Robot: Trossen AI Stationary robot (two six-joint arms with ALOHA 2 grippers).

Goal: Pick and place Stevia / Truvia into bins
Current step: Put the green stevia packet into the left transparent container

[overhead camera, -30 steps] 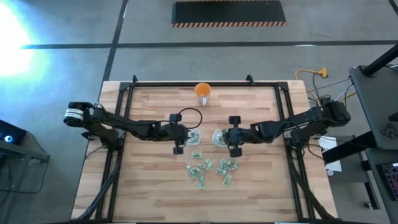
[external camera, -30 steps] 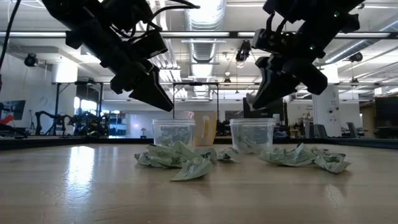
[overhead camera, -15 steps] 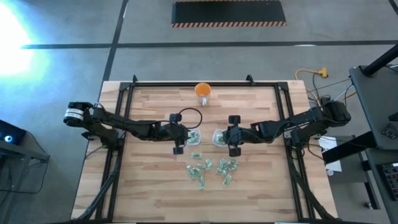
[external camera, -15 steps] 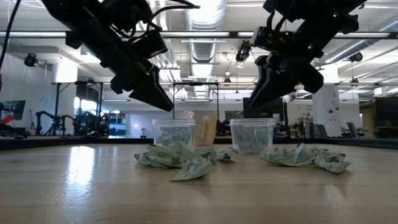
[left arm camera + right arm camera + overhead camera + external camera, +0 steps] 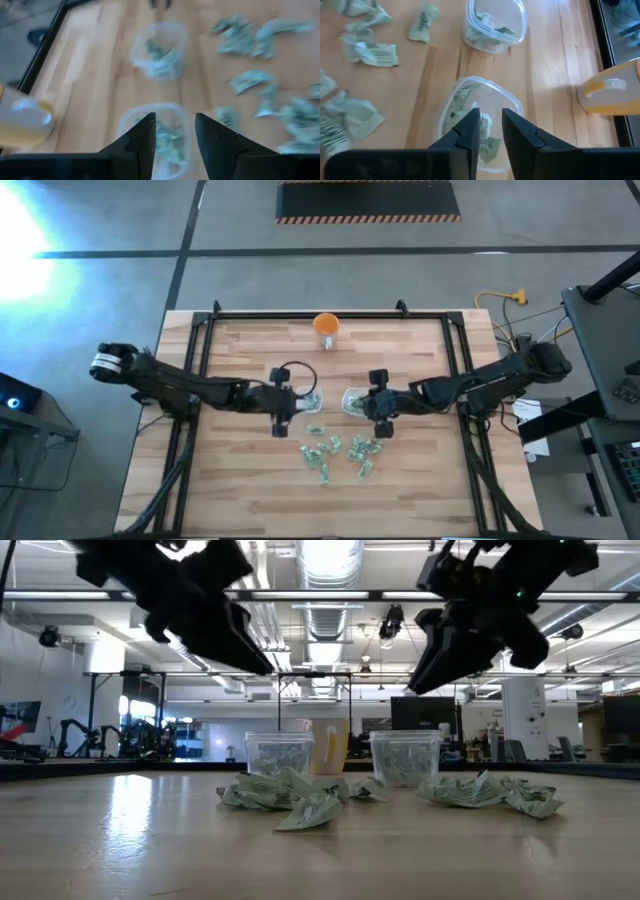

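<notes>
Two clear bins stand side by side mid-table, the left one [image 5: 311,400] and the right one [image 5: 352,402], each with a few Stevia sachets inside. More green-and-white sachets [image 5: 340,452] lie loose on the wood nearer the front edge. My left gripper [image 5: 175,135] hangs open above the left bin [image 5: 155,137], with nothing between its fingers. My right gripper [image 5: 491,130] hangs above the right bin [image 5: 480,125], open by a narrow gap, also with nothing between its fingers. In the low view both grippers, left [image 5: 255,660] and right [image 5: 425,675], hang well above the bins.
An orange cup [image 5: 326,327] stands near the table's far edge, behind the bins. A black frame rail [image 5: 310,315] runs round the tabletop. Bare wood lies to the left and right of the sachet pile and along the front edge.
Both grippers have risen above the bins and drawn back a little toward the table's near edge. The bins and the loose sachets have stayed where they were.
</notes>
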